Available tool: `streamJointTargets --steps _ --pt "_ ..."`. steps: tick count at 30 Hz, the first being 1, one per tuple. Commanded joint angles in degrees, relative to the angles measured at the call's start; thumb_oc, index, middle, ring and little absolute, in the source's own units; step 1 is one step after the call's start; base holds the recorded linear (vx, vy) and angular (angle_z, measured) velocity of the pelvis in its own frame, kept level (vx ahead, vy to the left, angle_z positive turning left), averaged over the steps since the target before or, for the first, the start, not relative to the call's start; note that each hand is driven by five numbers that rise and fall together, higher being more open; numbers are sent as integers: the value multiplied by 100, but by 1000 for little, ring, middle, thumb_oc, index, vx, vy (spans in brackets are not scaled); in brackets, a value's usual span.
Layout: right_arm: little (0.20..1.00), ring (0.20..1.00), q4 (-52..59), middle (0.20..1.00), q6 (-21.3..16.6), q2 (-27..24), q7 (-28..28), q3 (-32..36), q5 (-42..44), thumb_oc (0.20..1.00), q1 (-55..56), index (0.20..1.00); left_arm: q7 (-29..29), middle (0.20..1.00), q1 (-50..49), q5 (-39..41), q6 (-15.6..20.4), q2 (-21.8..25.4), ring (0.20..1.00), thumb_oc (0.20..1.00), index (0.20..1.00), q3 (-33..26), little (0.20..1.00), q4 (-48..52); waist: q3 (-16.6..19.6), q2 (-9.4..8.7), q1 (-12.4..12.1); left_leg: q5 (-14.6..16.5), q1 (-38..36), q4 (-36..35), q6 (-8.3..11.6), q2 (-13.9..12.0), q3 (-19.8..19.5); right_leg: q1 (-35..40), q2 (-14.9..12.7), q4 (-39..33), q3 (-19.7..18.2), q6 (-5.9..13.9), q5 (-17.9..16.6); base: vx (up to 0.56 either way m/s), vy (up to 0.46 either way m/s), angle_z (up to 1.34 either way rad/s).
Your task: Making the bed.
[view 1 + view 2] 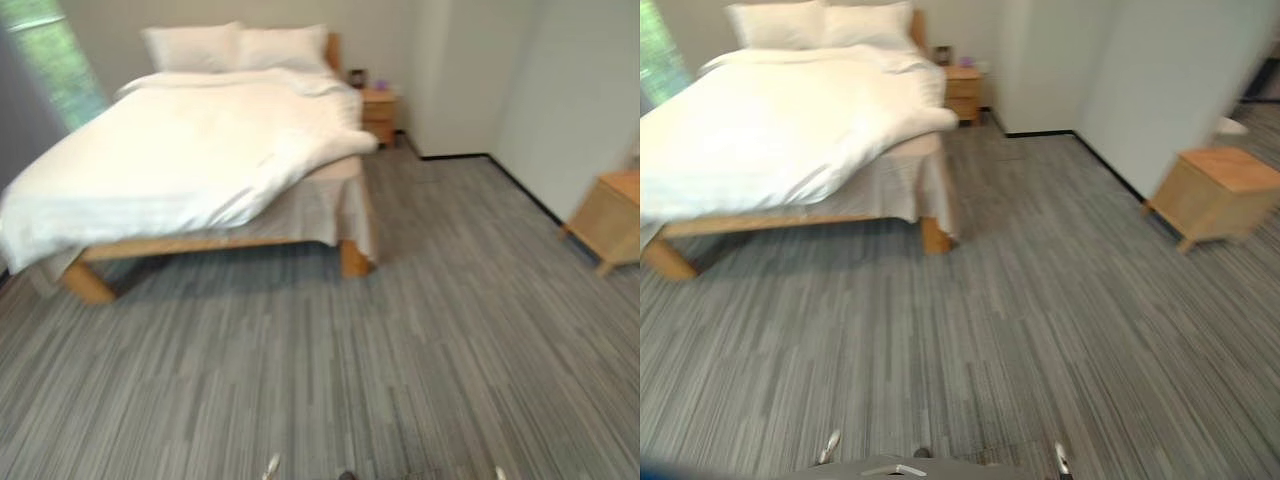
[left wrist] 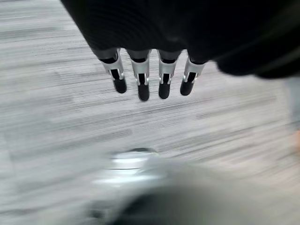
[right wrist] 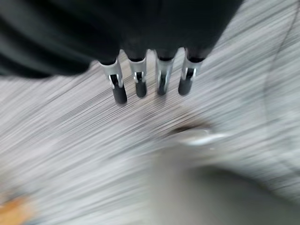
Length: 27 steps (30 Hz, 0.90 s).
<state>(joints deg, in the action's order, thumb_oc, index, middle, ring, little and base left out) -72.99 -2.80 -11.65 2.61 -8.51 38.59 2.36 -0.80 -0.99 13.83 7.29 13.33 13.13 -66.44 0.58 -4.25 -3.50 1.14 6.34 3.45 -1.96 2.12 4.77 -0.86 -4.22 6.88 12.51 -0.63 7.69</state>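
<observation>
A wooden bed (image 1: pixel 88 281) stands at the far left of the room, some way off across the floor. A white duvet (image 1: pixel 180 150) lies over it unevenly, bunched toward the right side, and a beige sheet (image 1: pixel 330 200) shows below it at the near right corner. Two white pillows (image 1: pixel 195 45) (image 1: pixel 285 45) lean at the head. My left hand (image 2: pixel 143 82) hangs over the carpet with straight fingers and holds nothing. My right hand (image 3: pixel 139 79) hangs the same way, open and empty.
A small wooden nightstand (image 1: pixel 378 110) stands beside the head of the bed. A low wooden cabinet (image 1: pixel 1220 190) sits by the white wall (image 1: pixel 1160 80) at the right. Grey striped carpet (image 1: pixel 400 350) spreads between me and the bed.
</observation>
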Motion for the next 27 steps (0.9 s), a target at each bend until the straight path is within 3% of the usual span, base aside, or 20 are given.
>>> streamJointTargets --steps 1,9,11,13,15,17,19,27 --pt "1000 1000 -588 1000 -143 16 72 224 156 1000 -553 1000 -5 1000 692 46 311 -255 1000 1000 1000 126 1000 -560 -204 173 -11 -384 -988 -845 538 -319 8 770 -91 -1188 204 731 -936 0 0 0" --pt "1000 1000 -856 1000 -150 -159 -75 433 -125 1000 -559 1000 -42 1000 591 -84 267 -225 1000 1000 1000 -41 1000 -916 -151 188 8 -307 -1105 -845 509 -295 3 876 -111 -1188 191 732 -903 21 11 6" --pt "1000 1000 -506 1000 -245 -259 -141 417 -152 1000 -645 1000 27 1000 614 215 305 -125 1000 1000 1000 -255 1000 -853 -143 190 11 -293 -1130 -845 514 -292 20 880 -114 -1188 175 727 -900 6 21 -5" --pt "1000 1000 -29 1000 -376 -303 -269 445 -121 1000 -730 1000 160 1000 668 584 421 -8 1000 1000 1000 -443 1000 -516 -150 196 16 -280 -1152 -845 521 -292 46 884 -110 -1188 150 733 -897 -1 17 -9" --pt "1000 1000 1349 1000 -573 -380 -528 315 -382 1000 -759 1000 412 1000 677 982 550 198 1000 1000 1000 -654 1000 460 -205 206 20 -279 -1170 -845 531 -301 81 886 -112 -1188 109 750 -911 -24 14 -8" --pt "1000 1000 1357 1000 -569 -378 -532 315 -385 1000 -754 1000 414 1000 673 981 548 199 1000 1000 1000 -654 1000 465 -187 204 24 -288 -1148 -845 530 -299 78 865 -113 -1188 112 750 -917 -18 9 -15" --pt "1000 1000 3410 1000 -661 -646 -862 223 -1181 1000 -677 1000 760 1000 489 1167 619 490 1000 1000 1000 -869 1000 2546 -243 209 12 -306 -1114 -845 526 -296 78 837 -121 -1188 113 770 -948 -10 8 -4" --pt "1000 1000 4634 1000 -541 -749 -847 -192 -2131 1000 -884 1000 894 1000 395 1162 637 570 1000 1000 1000 -1058 1000 3702 -350 205 -91 -260 -1090 -845 472 -248 59 809 -187 -1188 113 813 -964 12 17 -1"
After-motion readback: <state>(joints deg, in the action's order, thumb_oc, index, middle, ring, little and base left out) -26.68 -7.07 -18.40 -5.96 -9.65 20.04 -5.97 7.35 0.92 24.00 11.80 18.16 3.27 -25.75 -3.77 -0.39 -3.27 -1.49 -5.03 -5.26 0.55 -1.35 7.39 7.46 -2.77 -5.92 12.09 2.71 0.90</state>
